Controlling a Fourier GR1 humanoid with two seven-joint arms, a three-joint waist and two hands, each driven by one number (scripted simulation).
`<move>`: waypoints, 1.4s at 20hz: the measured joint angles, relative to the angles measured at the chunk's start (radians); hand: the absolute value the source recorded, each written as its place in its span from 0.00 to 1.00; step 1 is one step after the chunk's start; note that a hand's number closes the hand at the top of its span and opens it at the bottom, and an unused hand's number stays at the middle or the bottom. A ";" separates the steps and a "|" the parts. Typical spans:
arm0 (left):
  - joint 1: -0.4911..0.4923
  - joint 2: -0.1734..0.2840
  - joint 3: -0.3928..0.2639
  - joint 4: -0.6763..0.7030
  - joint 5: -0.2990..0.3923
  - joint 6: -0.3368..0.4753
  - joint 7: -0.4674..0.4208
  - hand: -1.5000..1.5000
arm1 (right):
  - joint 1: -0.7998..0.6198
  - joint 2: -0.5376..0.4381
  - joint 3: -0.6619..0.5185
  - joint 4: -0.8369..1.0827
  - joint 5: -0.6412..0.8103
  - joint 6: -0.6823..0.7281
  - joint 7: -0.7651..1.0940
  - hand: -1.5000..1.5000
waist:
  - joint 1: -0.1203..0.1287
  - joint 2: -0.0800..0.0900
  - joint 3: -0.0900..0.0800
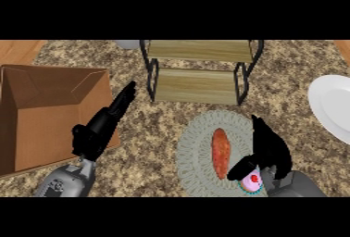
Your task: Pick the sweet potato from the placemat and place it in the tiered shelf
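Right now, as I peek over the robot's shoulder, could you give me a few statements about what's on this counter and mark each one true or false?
1. The sweet potato lies on the round placemat. True.
2. The right hand has lifted the sweet potato. False: it is beside it, on the placemat's right side, holding nothing.
3. The tiered shelf holds a vegetable. False: both wooden tiers are bare.
4. A cardboard box stands open at the left. True.
5. The left hand is open, fingers straight. True.
6. The white plate sits inside the box. False: it is at the right edge.
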 measured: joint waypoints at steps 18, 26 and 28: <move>0.059 0.004 0.020 -0.035 -0.020 0.019 0.015 0.50 | -0.081 0.193 -0.024 0.221 0.165 0.096 0.010 0.00 | -0.047 -0.011 0.005; 0.072 0.008 0.032 -0.044 -0.020 0.015 0.012 0.50 | -0.092 0.259 -0.063 0.292 0.218 0.125 -0.004 0.00 | -0.056 -0.014 0.005; 0.069 0.009 0.037 -0.041 -0.023 0.016 0.012 0.50 | -0.094 0.266 -0.080 0.306 0.224 0.135 -0.012 0.00 | -0.059 -0.013 0.005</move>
